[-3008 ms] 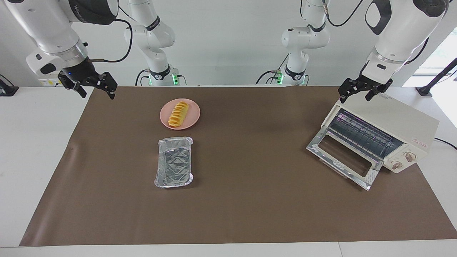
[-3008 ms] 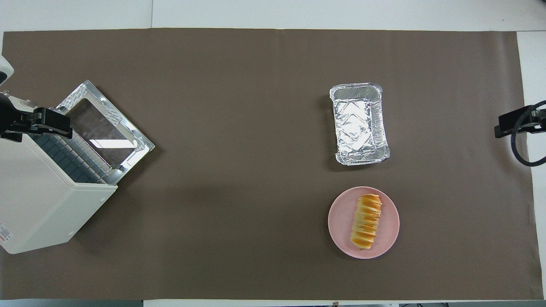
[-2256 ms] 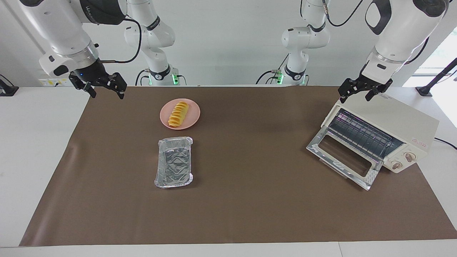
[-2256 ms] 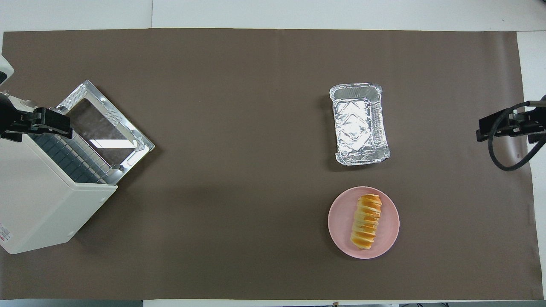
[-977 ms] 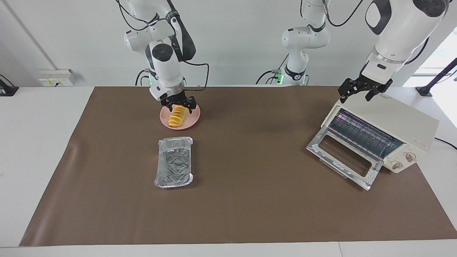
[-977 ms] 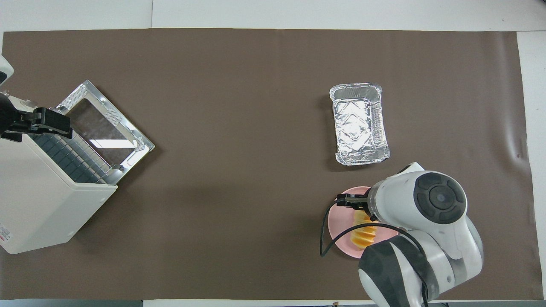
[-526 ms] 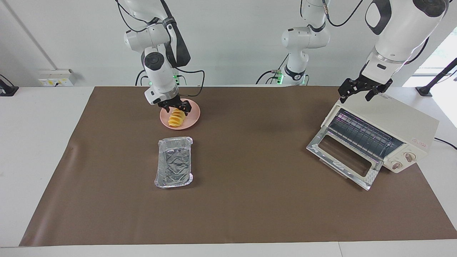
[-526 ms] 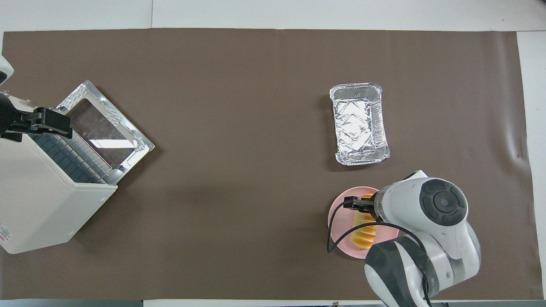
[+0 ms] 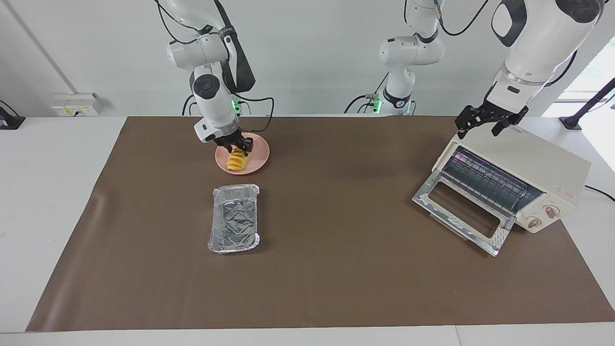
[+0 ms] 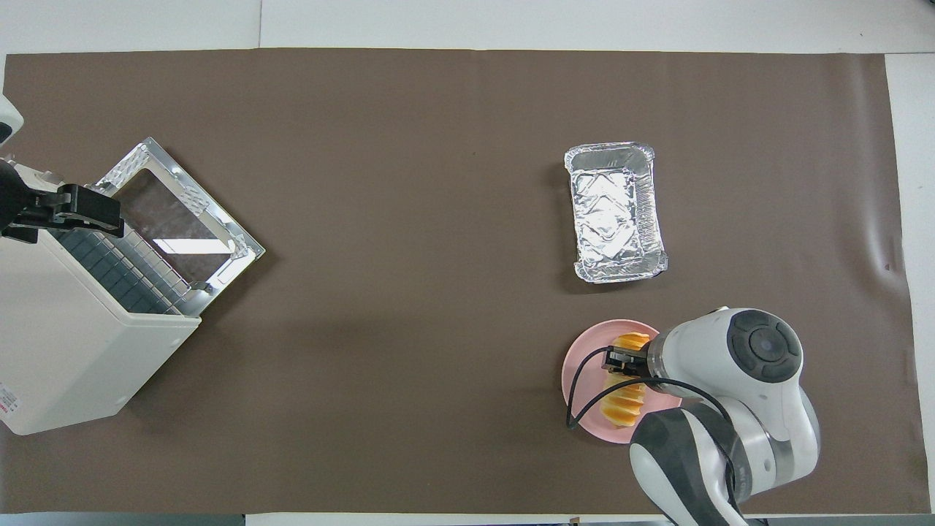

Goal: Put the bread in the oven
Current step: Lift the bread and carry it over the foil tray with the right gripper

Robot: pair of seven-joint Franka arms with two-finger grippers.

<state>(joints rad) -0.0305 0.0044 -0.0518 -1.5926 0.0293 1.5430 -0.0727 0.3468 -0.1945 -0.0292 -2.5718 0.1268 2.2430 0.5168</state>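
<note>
1. You are looking at the right gripper [image 9: 236, 147] set down on the bread [image 9: 236, 161], which is lying on the pink plate [image 9: 257, 156] near the table edge at the robots' end, toward the right arm's end. Its fingers are straddling the loaf's half farther from the robots, across the ridges; whether they are already clamping on it, you cannot tell.
2. You are seeing the crosswise approach for a likely reason: the narrow width of the loaf fits between the fingers, where its length would not.
3. You are seeing the foil tray [image 9: 234, 225] sitting empty, farther from the robots than the plate and just beside it. It is probably standing ready as a carrier for the loaf.
4. You are seeing the oven [image 9: 521, 180] standing at the left arm's end of the brown mat [image 9: 336, 269], its door [image 9: 463, 218] folded down and the rack exposed, so the cavity is ready to receive the load.
5. You are seeing the left gripper [image 9: 485, 126] waiting high over the oven's open front, fingers apart, holding nothing.
6. You are judging the task as barely begun: the bread is not yet lifted.
</note>
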